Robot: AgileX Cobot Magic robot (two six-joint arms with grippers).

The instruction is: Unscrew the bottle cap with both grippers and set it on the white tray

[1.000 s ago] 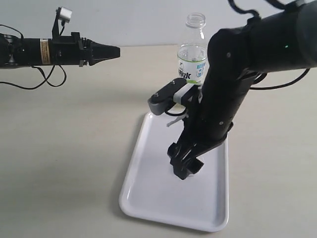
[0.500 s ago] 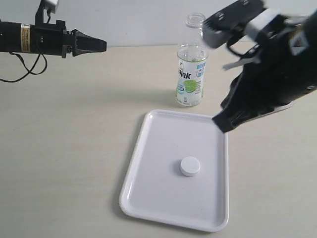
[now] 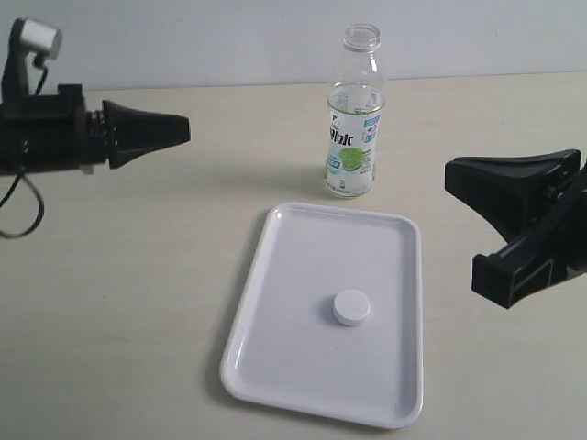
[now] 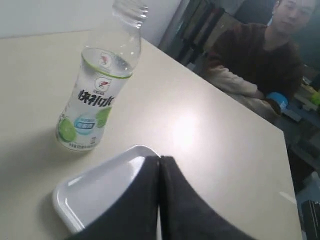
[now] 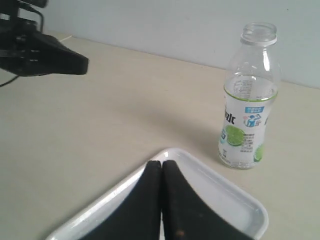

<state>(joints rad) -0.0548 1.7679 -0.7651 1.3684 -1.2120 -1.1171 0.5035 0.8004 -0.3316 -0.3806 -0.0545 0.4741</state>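
The left gripper (image 3: 182,126) has drawn back leftward, its jaws pressed together on nothing. On the glossy, round-cornered tray (image 3: 275,275) the small round cap (image 3: 352,308) now lies uncovered — the clear bottle (image 3: 353,137) stands open just behind. The right gripper (image 5: 161,166) has swung off right — jaws closed, empty.

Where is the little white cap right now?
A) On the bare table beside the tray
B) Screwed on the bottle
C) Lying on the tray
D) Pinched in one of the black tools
C: the cap lies flat on the tray, and the bottle stands behind the tray with its neck open.
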